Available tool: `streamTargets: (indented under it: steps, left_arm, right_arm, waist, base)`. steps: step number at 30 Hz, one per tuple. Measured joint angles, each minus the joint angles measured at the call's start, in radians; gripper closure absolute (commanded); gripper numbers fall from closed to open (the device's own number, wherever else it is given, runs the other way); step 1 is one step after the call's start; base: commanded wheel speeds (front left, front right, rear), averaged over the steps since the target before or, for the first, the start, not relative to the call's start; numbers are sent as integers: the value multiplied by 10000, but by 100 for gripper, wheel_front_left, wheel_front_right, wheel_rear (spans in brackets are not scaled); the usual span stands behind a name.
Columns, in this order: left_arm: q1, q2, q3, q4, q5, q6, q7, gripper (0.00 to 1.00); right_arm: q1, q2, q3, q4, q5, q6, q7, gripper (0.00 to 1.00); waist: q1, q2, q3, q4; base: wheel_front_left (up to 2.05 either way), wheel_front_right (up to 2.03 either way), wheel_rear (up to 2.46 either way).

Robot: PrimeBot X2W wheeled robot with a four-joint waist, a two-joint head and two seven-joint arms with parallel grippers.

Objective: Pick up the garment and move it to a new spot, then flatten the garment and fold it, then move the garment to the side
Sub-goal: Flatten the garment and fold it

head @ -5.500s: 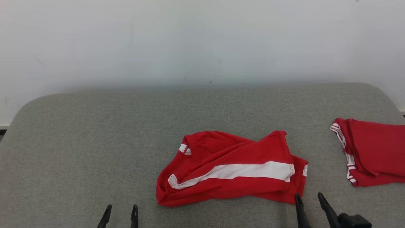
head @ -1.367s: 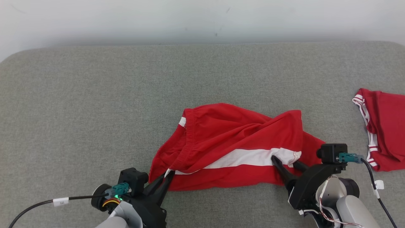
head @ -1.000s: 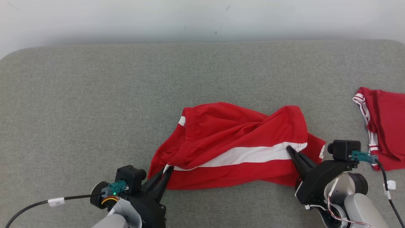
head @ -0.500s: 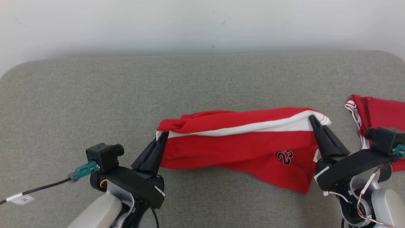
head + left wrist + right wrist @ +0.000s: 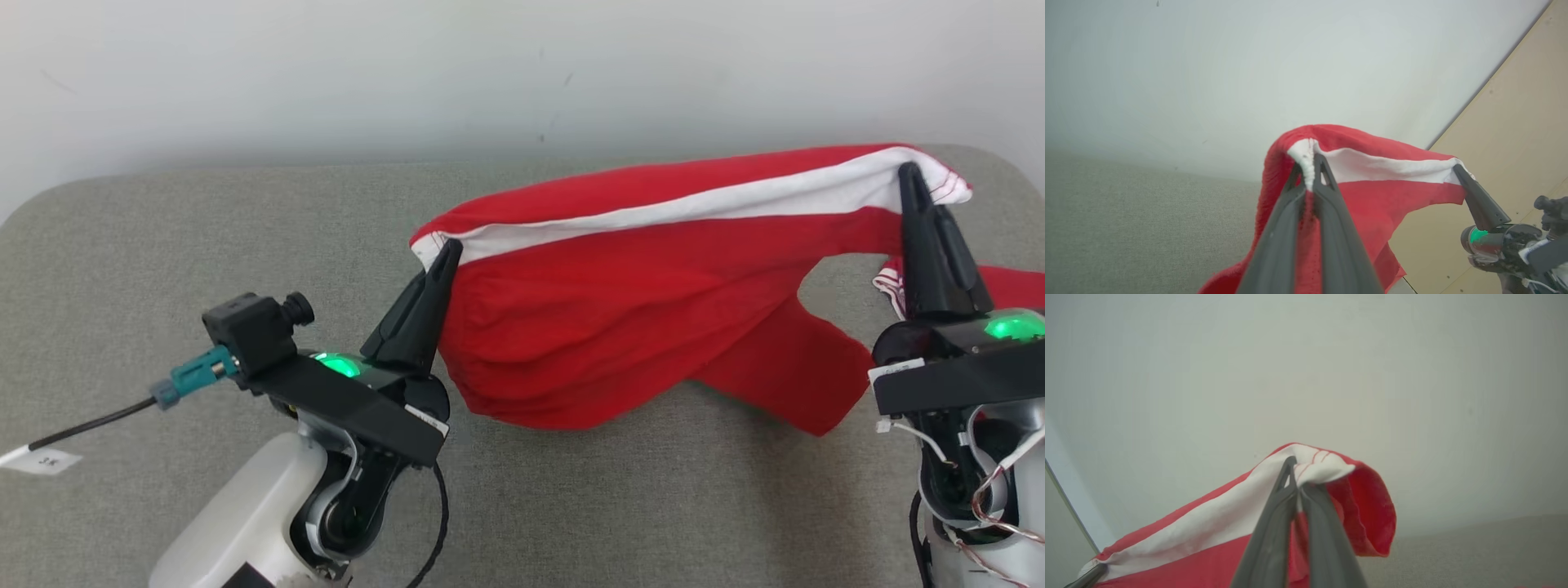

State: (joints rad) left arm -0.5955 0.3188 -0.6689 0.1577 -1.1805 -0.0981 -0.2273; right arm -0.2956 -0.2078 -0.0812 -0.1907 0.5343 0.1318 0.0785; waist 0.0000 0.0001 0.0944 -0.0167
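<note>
Step in hand: the first one, the pick-up; both pincers are holding the garment (image 5: 620, 302) up for carrying to a new spot.
Left pincer (image 5: 449, 247): its fingers are pressing together and pinching one end of the white band (image 5: 694, 208); the left wrist view shows the cloth bunching between the tips.
Right pincer (image 5: 908, 170): it is likewise squeezing shut, pinching the other end of the band, and is riding higher than the left one.
Garment: it is hanging between the two pincers, the band stretching taut from tip to tip and the red body sagging below them; whether its lowest folds are brushing the worktop (image 5: 204, 229) I cannot tell.
Second red garment (image 5: 1012, 287): it is lying on the worktop just beyond the right pincer, partly hidden by it.
Next move, as I am judging it: it is calling for both pincers travelling together, with the band kept taut and the hem clear of the second red garment, before lowering and laying the cloth out flat.
</note>
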Motion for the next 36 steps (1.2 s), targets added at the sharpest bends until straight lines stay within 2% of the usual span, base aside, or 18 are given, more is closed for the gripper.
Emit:
streamTargets:
  steps: [7,12,24,30,36]
  left_arm:
    - [-278,-102,433,-497,-934,-140,303,100]
    - [-500,-104,600,-715,-1379,-165,614,100]
    - [-1983,84,1103,-855,-2034,-161,1507,100]
    - [-2543,-25,1375,-226,-2251,-157,1463,100]
    - [-3230,-240,1528,750,-1732,-201,786,100]
  right_arm:
    - [-439,-84,-244,-12,-94,0,-623,100]
    - [-592,-109,-134,104,-209,0,-598,100]
    - [-2076,171,454,328,-186,0,-328,100]
    - [-2870,119,708,1231,-443,0,-242,100]
    - [-4065,111,1114,2638,-623,0,-688,100]
  waist:
    - [0,-1,-80,-61]
    - [0,-1,-110,-120]
    - [1,0,1,-401]
    - [1,-1,346,-518]
    - [2,0,857,-640]
  base:
    - [0,0,0]
    - [0,0,0]
    - [0,0,0]
    - [0,0,0]
    - [0,0,0]
